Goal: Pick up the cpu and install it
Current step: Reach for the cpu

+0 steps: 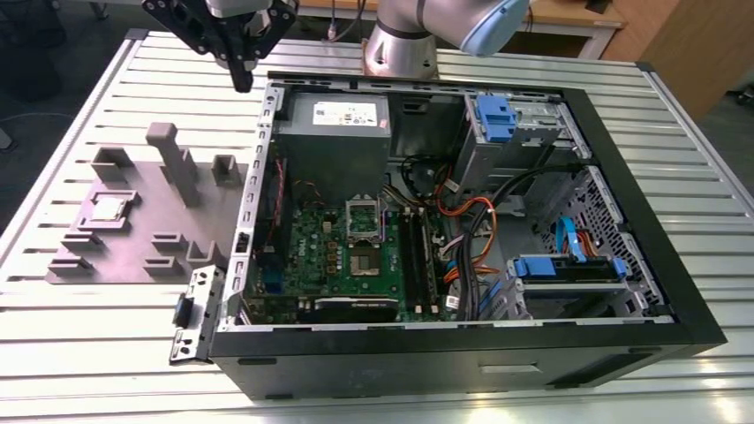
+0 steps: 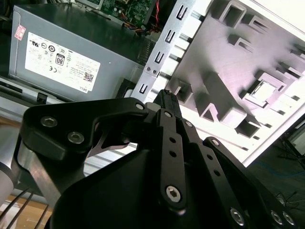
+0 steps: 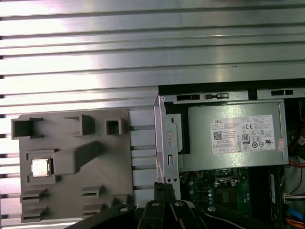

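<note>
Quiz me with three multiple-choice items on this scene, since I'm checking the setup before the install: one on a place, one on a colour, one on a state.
1. Where is the cpu?
A) in a recess of the grey fixture
B) seated in the socket
C) on top of the power supply

2. What colour are the drive-bay latches?
A) red
B) blue
C) yellow

3. How does the computer case stand?
A) closed by a side panel
B) open, with the green motherboard exposed
C) tipped upside down

Answers:
1 A: its pale top shows in the fixture, apart from the gripper.
2 B: blue plastic shows on both bays.
3 B: the board and cables are in plain view.
</note>
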{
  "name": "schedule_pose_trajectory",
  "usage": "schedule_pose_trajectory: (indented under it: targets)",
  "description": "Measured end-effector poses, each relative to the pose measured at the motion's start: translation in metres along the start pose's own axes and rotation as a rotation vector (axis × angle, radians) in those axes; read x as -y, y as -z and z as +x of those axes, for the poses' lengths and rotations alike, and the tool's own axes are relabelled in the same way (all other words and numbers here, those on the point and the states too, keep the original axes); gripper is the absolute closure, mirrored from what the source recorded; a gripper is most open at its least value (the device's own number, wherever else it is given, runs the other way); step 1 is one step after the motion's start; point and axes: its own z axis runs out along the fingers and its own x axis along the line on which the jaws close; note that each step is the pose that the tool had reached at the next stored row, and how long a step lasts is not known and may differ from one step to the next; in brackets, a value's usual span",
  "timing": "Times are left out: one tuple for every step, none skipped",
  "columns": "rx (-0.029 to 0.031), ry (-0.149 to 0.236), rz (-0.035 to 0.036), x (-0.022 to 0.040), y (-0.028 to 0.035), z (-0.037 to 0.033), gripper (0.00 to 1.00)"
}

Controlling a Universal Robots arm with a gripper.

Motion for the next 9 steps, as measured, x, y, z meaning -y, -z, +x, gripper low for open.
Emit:
schedule_pose_trajectory:
  targets:
    - [0.0,0.0,0.0,0.0,0.0,0.0002,0.89]
    - [0.0,0.0,0.0,0.0,0.0,0.0005,0.89]
    - [0.0,0.0,0.0,0.0001,0.0,0.0007,0.89]
    - [-0.0001,0.0,0.0001,0.0001,0.0001,0.0009,0.89]
    - [0.0,0.0,0.0,0.0001,0.0001,0.0011,0.89]
    - [0.0,0.0,0.0,0.0001,0.0,0.0014,0.89]
    - [0.0,0.0,0.0,0.0001,0.0001,0.0016,0.89]
    - [0.0,0.0,0.0,0.0001,0.0,0.0018,0.89]
    - [0.0,0.0,0.0,0.0002,0.0001,0.0021,0.89]
